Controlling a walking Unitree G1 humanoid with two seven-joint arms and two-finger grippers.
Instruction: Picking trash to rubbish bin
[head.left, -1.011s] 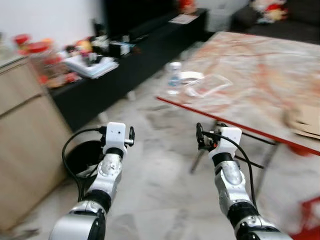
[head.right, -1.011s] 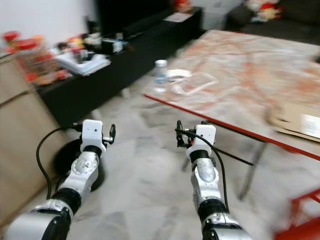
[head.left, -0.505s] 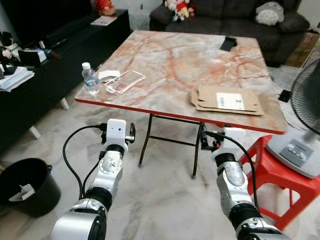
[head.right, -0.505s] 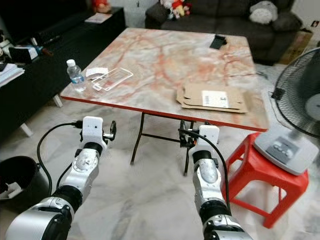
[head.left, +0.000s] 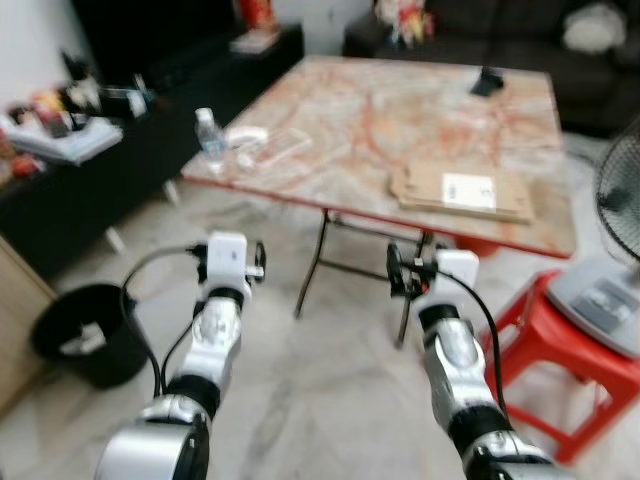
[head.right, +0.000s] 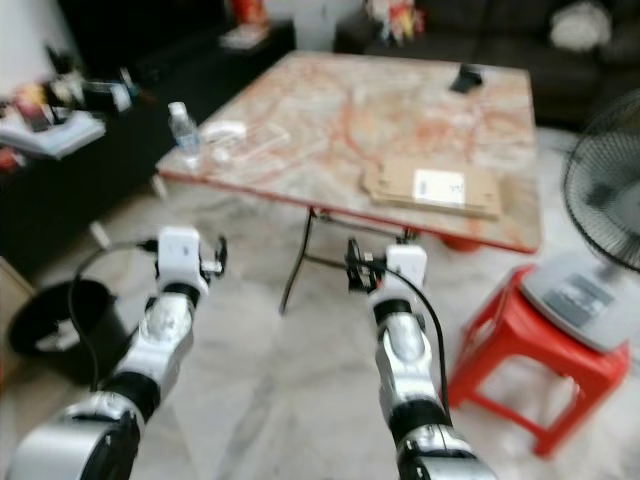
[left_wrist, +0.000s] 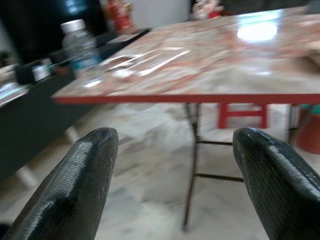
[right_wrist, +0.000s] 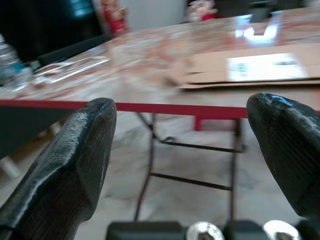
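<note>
View swung left | both pincers spread, empty | cardboard (head.left: 462, 192) label unreadable

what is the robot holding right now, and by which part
Nothing is held. The left gripper and right gripper are both open with only air between the fingers, short of the marble table, where the water bottle stands untouched.

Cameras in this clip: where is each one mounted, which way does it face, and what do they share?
Left and right eye views: on the head, facing forward and down at the marble table, black bin and both silver arms.
Left wrist view: along the open left end effector toward the water bottle.
Right wrist view: along the open right end effector toward the flattened cardboard.
Shared: the table.
</note>
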